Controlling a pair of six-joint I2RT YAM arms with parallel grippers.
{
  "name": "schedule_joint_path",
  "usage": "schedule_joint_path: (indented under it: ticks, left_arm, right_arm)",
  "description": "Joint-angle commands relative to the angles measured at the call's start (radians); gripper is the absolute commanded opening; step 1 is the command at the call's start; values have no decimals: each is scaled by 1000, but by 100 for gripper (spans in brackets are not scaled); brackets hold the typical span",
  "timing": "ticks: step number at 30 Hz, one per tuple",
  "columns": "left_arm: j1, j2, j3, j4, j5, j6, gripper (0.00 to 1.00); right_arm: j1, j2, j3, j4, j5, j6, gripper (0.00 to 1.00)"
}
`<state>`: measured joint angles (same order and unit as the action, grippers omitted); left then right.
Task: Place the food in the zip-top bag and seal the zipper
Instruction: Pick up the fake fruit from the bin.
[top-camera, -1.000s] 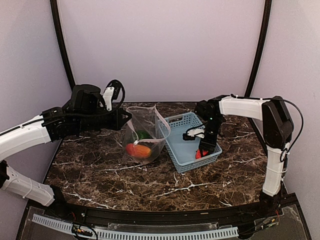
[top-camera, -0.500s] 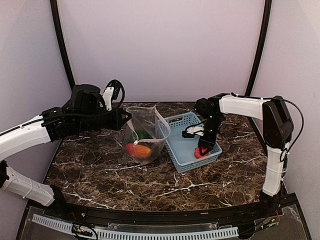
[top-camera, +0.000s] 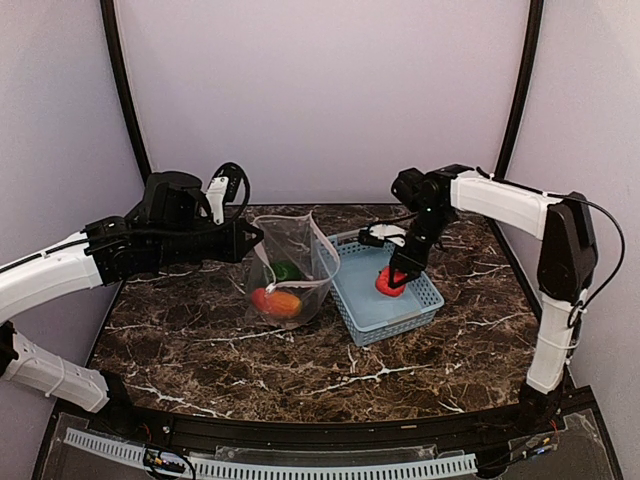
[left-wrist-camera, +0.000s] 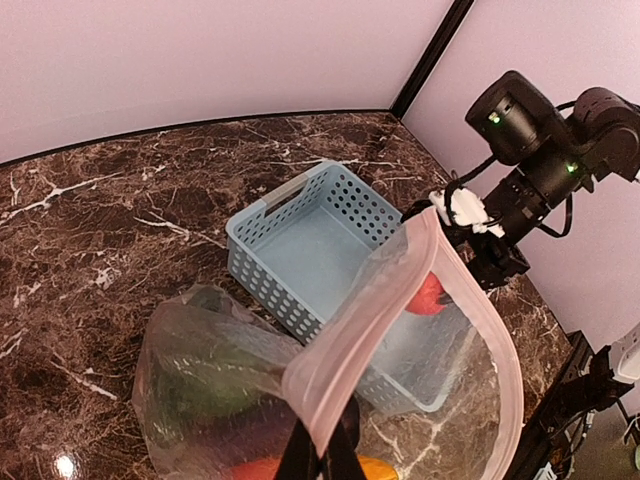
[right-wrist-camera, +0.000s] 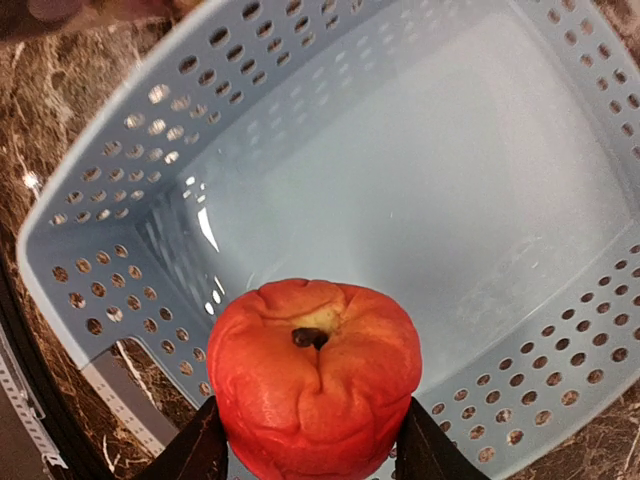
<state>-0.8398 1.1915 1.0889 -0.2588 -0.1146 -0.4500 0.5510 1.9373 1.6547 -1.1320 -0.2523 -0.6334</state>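
Observation:
The zip-top bag (top-camera: 290, 250) stands open on the table, left of the basket. My left gripper (top-camera: 252, 238) is shut on its rim, shown in the left wrist view (left-wrist-camera: 322, 455) pinching the pale pink zipper (left-wrist-camera: 400, 290). Inside the bag lie an orange mango (top-camera: 281, 302) and a green pepper (top-camera: 286, 268). My right gripper (top-camera: 392, 282) is shut on a round red toy fruit (top-camera: 388, 281) with a yellow patch at the stem (right-wrist-camera: 315, 375). It holds the fruit above the light blue basket (top-camera: 400, 322). The fruit also shows through the bag mouth (left-wrist-camera: 428, 295).
The light blue lattice basket (right-wrist-camera: 100, 270) holds nothing else that I can see. Its near left wall (left-wrist-camera: 270, 225) stands right beside the bag. The right arm (left-wrist-camera: 530, 170) reaches over the basket from the far right. Black frame posts (top-camera: 125, 100) stand at the back corners.
My right gripper has lifted the red fruit from the basket's floor and moved it up and slightly left. The left arm and bag have not moved.

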Motion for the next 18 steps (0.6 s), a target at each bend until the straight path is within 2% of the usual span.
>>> schedule_joint_path:
  ticks: [1,10,18]
  left_arm:
    - [6,-23,-17,18,-1,-4,1]
    - [5,-21,-16,23,-5,-6,1]
    - [5,-21,-24,33,-7,-9,1]
  right_arm:
    - [-5,-97,97,1,-127,40,40]
    - [-4,-212,298,49,-543,140,40]
    - [38,-185,388,185,-729,259,41]
